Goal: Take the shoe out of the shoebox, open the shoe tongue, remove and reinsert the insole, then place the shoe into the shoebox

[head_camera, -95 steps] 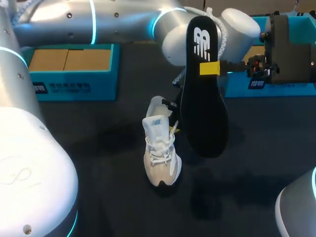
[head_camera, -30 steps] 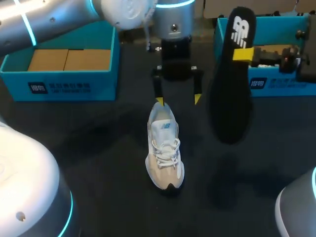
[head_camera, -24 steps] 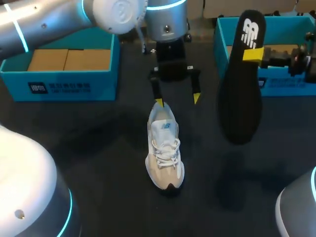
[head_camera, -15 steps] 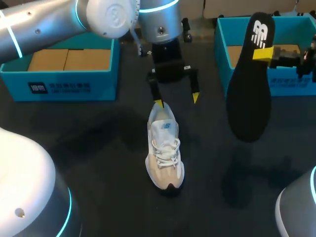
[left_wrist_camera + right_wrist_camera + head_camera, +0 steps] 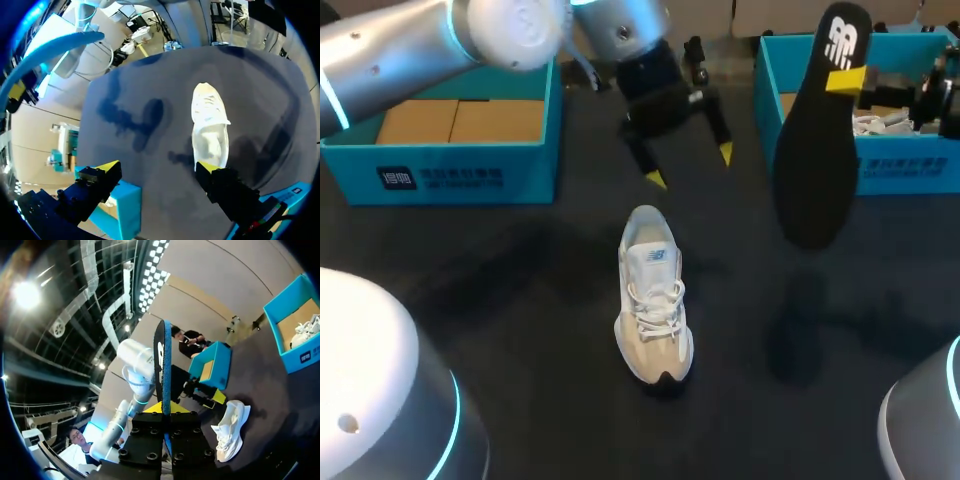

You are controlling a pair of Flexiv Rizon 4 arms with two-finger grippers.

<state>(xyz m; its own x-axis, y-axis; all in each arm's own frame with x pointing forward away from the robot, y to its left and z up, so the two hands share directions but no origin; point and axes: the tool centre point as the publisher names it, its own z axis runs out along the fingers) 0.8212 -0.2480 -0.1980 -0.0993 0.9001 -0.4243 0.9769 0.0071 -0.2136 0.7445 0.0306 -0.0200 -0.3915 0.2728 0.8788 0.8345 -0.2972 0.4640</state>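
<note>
Upper left of frame: teal cardboard box [image 5: 460, 150] with brown flaps inside, not in play. Upper middle: left gripper [image 5: 689, 166] hangs above the dark table [image 5: 500, 320], fingers spread wide, nothing between them, clear of the shoe. Centre: white and beige lace-up sneaker [image 5: 653, 295] stands upright on the table, toe toward the bottom of the frame, heel toward the left gripper. Upper right: black foam insole [image 5: 817, 150] hangs near-vertical in the air, pinched close to its heel end by the right gripper [image 5: 848, 80], in front of the teal shoebox [image 5: 895, 175].

My read: the insole is out, so reinsertion is the step in hand. To do it well, the left gripper should probably rise and turn toward the insole to take it from the right gripper. The right arm would then hand the insole over and let go without folding it.

Hard to make out:
- Inside of the sneaker, and how far the tongue is open: can't tell.
- Right arm is mostly cut off at the right edge.
- White stuff inside the shoebox could be paper or a second shoe, unclear.
</note>
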